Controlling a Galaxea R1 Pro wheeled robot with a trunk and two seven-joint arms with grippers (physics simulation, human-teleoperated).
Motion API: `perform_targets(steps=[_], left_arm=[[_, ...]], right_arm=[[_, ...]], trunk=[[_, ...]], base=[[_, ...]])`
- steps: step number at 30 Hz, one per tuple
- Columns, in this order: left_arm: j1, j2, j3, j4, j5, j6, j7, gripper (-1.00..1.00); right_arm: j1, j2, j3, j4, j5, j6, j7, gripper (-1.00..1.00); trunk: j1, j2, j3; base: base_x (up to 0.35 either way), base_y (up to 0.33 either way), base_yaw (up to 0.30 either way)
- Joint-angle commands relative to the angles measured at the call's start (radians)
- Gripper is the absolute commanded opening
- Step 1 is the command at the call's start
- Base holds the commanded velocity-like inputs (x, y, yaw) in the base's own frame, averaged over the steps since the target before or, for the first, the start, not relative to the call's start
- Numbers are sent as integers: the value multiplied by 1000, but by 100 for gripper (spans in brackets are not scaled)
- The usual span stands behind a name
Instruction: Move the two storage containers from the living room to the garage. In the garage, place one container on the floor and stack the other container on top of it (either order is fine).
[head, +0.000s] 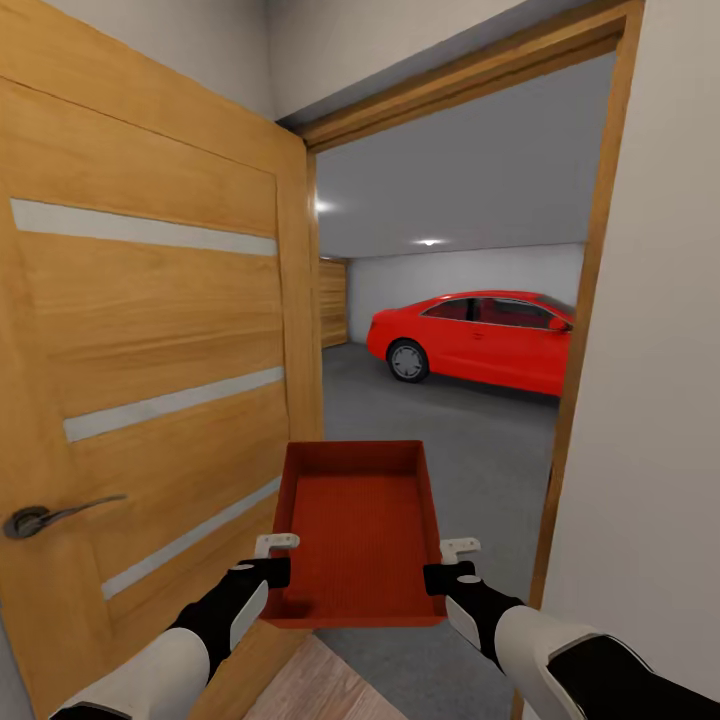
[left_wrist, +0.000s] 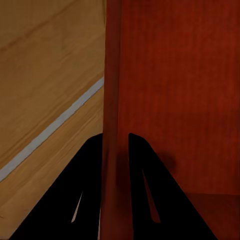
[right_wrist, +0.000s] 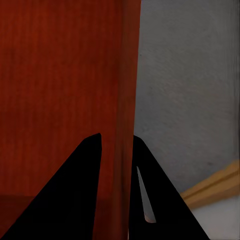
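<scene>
One red-orange storage container (head: 360, 525) hangs level in front of me, carried in the doorway to the garage. My left gripper (head: 270, 572) is shut on its left wall (left_wrist: 112, 100), fingers either side of the rim. On the opposite wall (right_wrist: 122, 100) my right gripper (head: 448, 578) is shut the same way. Its open inside (left_wrist: 180, 90) holds nothing. Through the door frame lies the garage's dark grey concrete floor (head: 450, 440) and a red car (head: 475, 340). The second container is out of view.
An open wooden door (head: 150, 380) with a metal handle (head: 40, 518) stands close on my left. The door frame's right post (head: 580, 330) and a white wall (head: 650, 350) are close on my right. Light wood planks (head: 315, 690) lie underfoot.
</scene>
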Motion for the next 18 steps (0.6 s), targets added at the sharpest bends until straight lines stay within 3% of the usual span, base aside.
perform_targets(steps=[1,18], left_arm=[[-1,0,42,-6,23,0,27,-100],[-1,0,42,-6,23,0,27,-100]], right_arm=[[0,3,-16,3,-8,-2,26,-100],[0,3,-16,3,-8,-2,26,-100]], trunk=[[1,-1,-2],[1,-1,-2]], base=[[248,235,-282],[248,236,-284]])
